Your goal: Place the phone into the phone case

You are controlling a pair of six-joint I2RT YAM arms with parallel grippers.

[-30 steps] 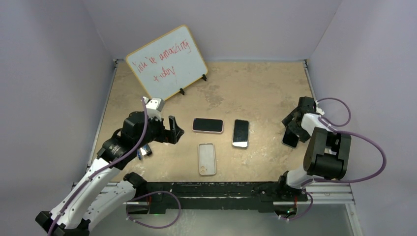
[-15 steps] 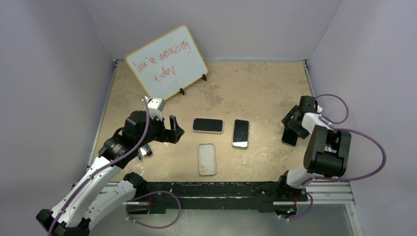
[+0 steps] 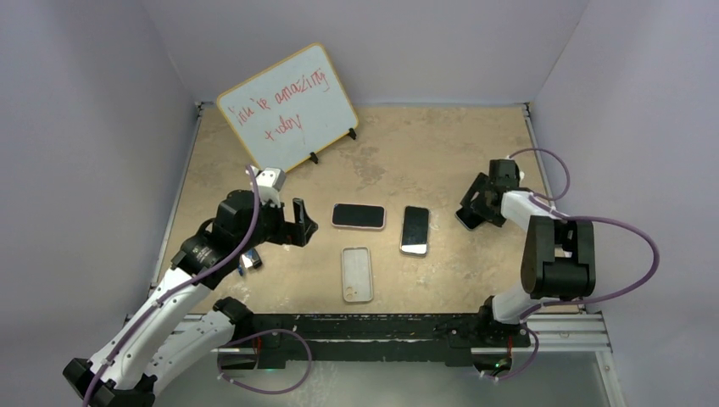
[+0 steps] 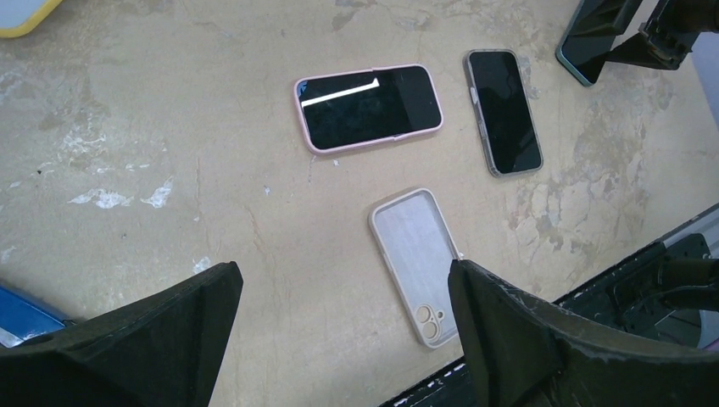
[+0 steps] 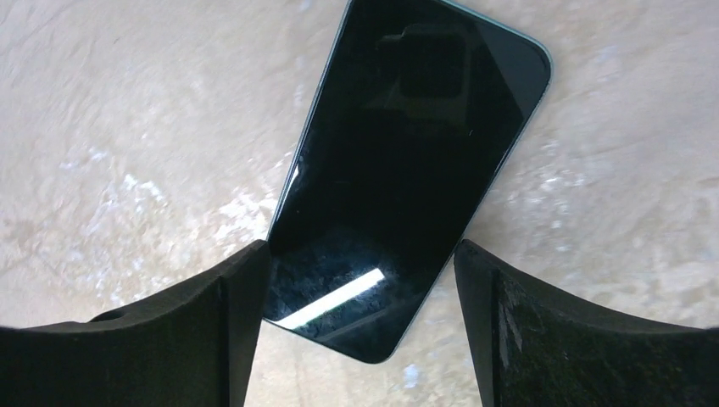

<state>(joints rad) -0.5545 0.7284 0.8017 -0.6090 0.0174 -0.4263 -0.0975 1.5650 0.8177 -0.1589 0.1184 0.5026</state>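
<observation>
A bare dark phone [image 5: 415, 144] with a teal edge lies on the table between my right gripper's [image 5: 360, 254] jaws. The left finger touches its edge and the right finger touches its other edge. From above, this phone [image 3: 465, 220] and the right gripper [image 3: 477, 203] are right of centre. It also shows in the left wrist view [image 4: 589, 47]. An empty white phone case [image 3: 357, 274] lies open side up near the front edge and shows in the left wrist view [image 4: 417, 263]. My left gripper [image 3: 302, 224] hovers open and empty left of the case [image 4: 341, 280].
A phone in a pink case [image 3: 358, 216] and a phone in a grey case [image 3: 415, 230] lie mid-table. A whiteboard [image 3: 288, 106] stands at the back left. A small blue object [image 4: 17, 314] lies under my left arm. Purple walls enclose the table.
My right gripper has swung left and away from the front edge, and the bare phone has slid with it toward the middle. The left arm has barely moved.
</observation>
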